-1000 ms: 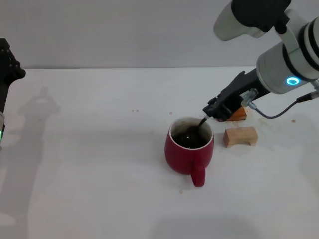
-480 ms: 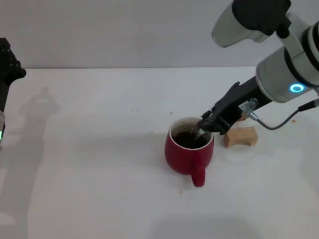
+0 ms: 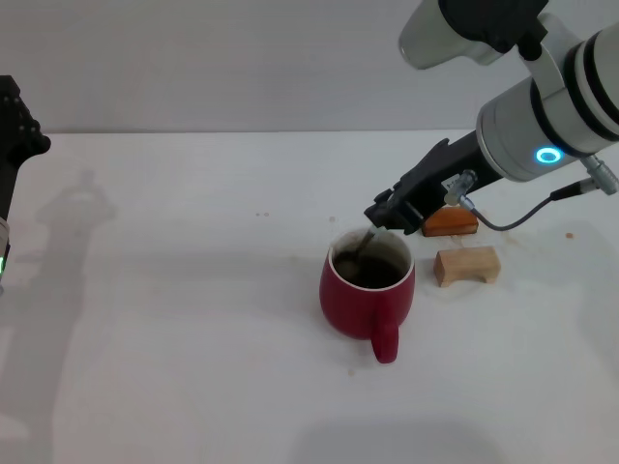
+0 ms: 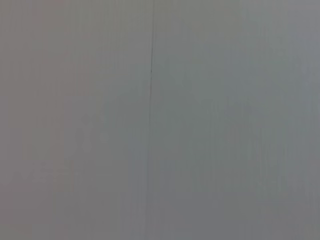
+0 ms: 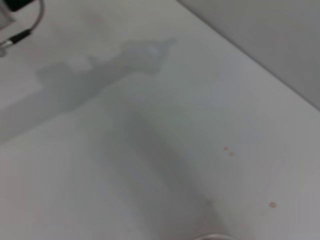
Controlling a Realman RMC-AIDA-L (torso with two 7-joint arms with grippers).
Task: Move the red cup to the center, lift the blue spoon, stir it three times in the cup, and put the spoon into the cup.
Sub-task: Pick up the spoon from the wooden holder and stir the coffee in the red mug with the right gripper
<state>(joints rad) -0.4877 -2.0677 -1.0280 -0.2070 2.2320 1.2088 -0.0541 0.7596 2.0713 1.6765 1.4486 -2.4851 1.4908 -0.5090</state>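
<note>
My right gripper (image 3: 383, 218) hangs just above the far rim of the red cup (image 3: 368, 295), fingers pinched on the blue spoon (image 3: 360, 250). I see only the round bowl and the grey metal neck slanting from the fingertips down into the dark liquid; the handle is hidden inside the grip.

The cup stands upright on the white table (image 3: 174, 319), a little right of the middle of the head view, loop handle turned toward me. White inside, dark liquid well up the wall.

Just right of the cup, apart from it, sits a tan wooden block (image 3: 467, 265). Behind that, an orange-brown block (image 3: 451, 221) is partly covered by my right arm and its grey cable (image 3: 522, 217). Neither block touches the cup. A few small reddish specks (image 3: 260, 215) dot the table behind and left of the cup.

My left gripper (image 3: 14, 145) is parked at the far left edge, raised; I cannot tell how its fingers stand.

Right wrist view: bare tabletop with the arm's shadow, reddish specks (image 5: 227, 150), and a sliver of pale rim (image 5: 212, 236) at the frame's edge; no fingers. Left wrist view: a plain grey surface with one thin seam line (image 4: 150, 120).
</note>
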